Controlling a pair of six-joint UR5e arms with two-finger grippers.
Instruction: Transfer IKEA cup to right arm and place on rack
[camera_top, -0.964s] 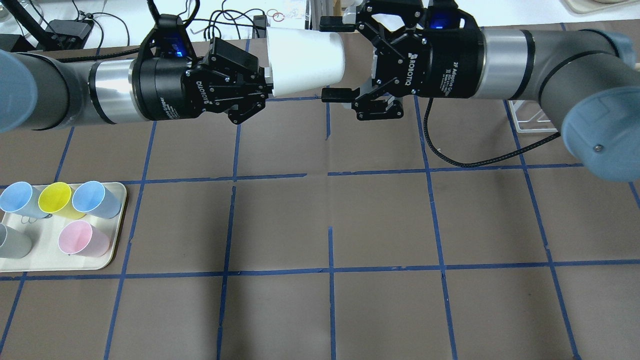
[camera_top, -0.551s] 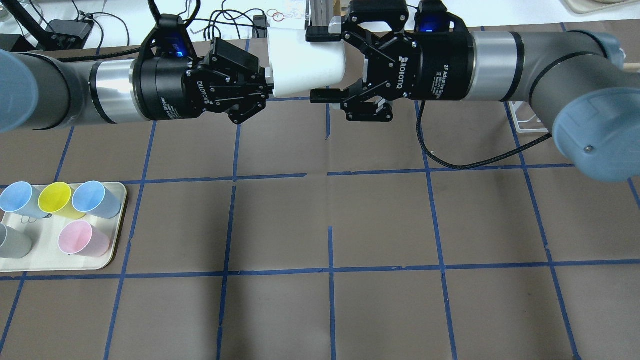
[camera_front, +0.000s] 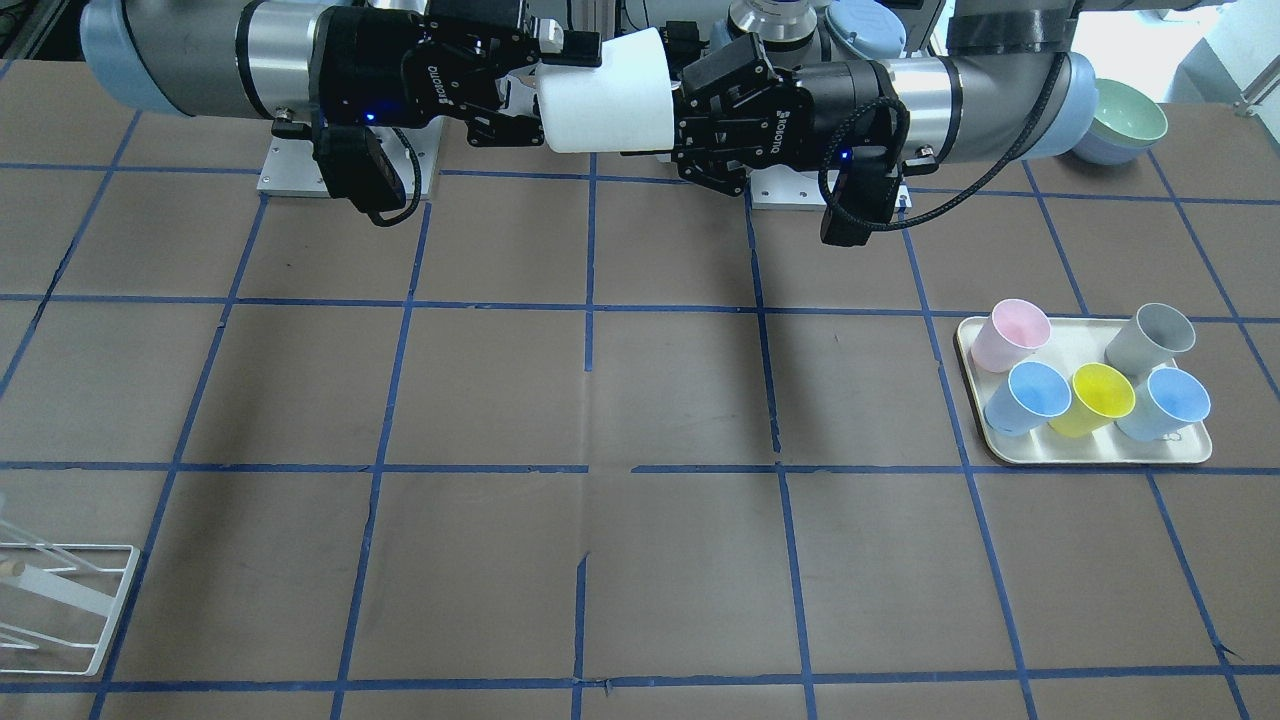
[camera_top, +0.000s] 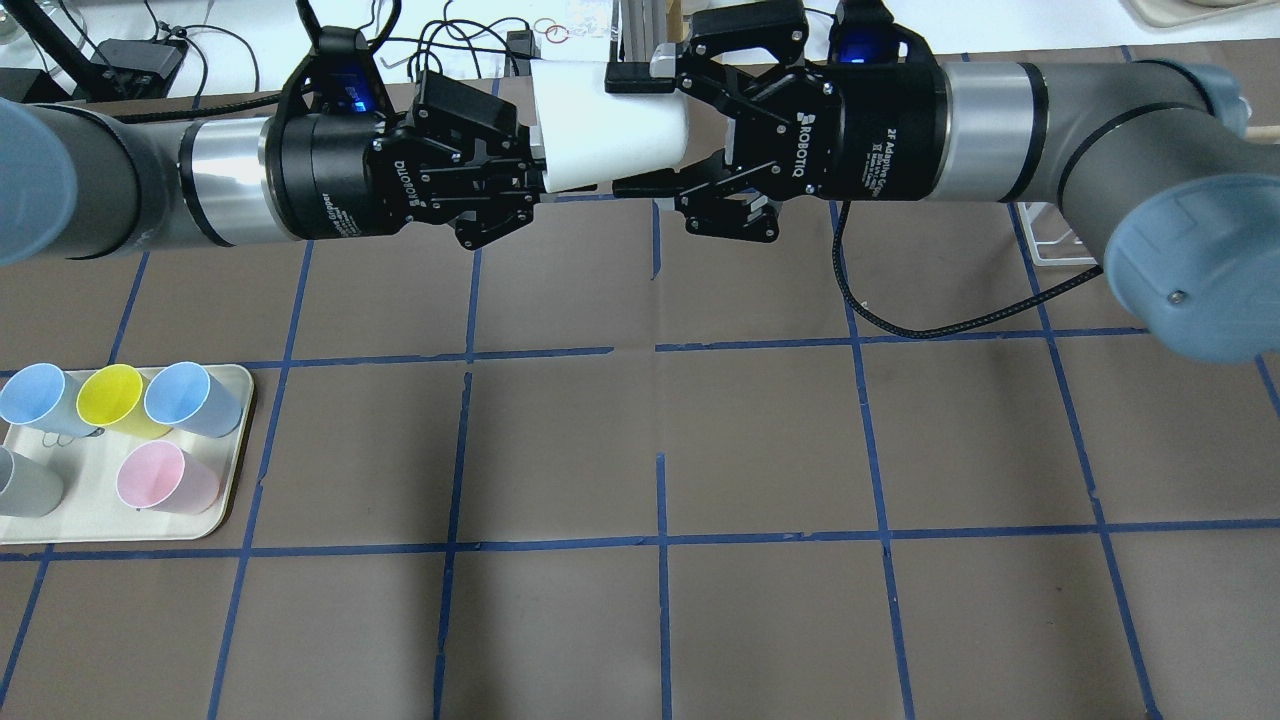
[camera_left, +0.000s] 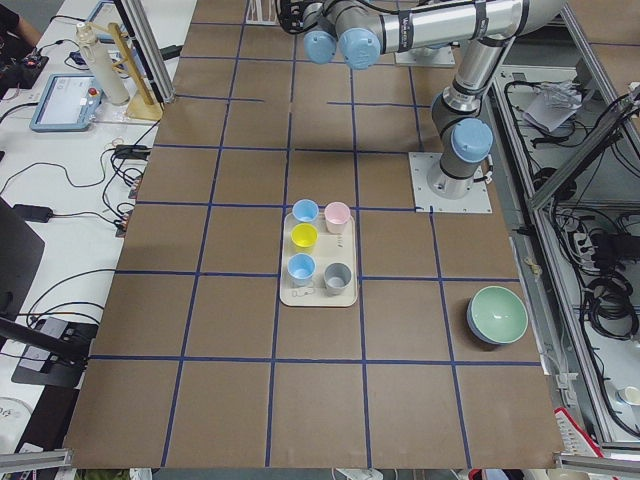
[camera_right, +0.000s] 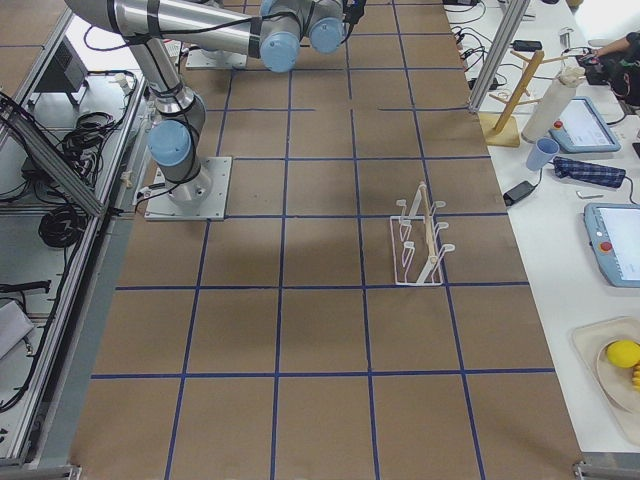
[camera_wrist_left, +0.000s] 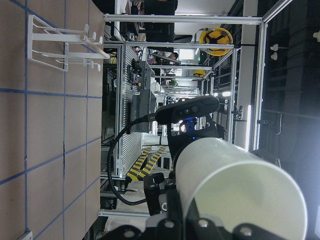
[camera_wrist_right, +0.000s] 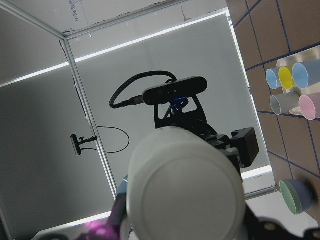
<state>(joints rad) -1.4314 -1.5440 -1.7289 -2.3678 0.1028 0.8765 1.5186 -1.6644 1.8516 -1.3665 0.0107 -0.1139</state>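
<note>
The IKEA cup (camera_top: 610, 125), a plain white tumbler, lies on its side in the air between the two arms, above the far middle of the table. My left gripper (camera_top: 540, 165) is shut on its rim end. My right gripper (camera_top: 645, 130) has one finger on each side of the narrow base end, and both fingers touch the cup wall. In the front view the cup (camera_front: 605, 95) spans the gap between the right gripper (camera_front: 570, 95) and the left gripper (camera_front: 680, 120). The white wire rack (camera_right: 420, 240) stands on the table on my right side, also seen in the front view (camera_front: 60, 590).
A cream tray (camera_top: 90, 515) at the near left holds blue, yellow, pink and grey cups (camera_top: 165, 478). A green bowl (camera_front: 1128, 118) sits by the left arm's base. Cables and equipment line the bench beyond the far table edge.
My right gripper moved left until its fingers straddled the cup's base end, then narrowed onto the cup. The left gripper and the cup stayed almost still.
</note>
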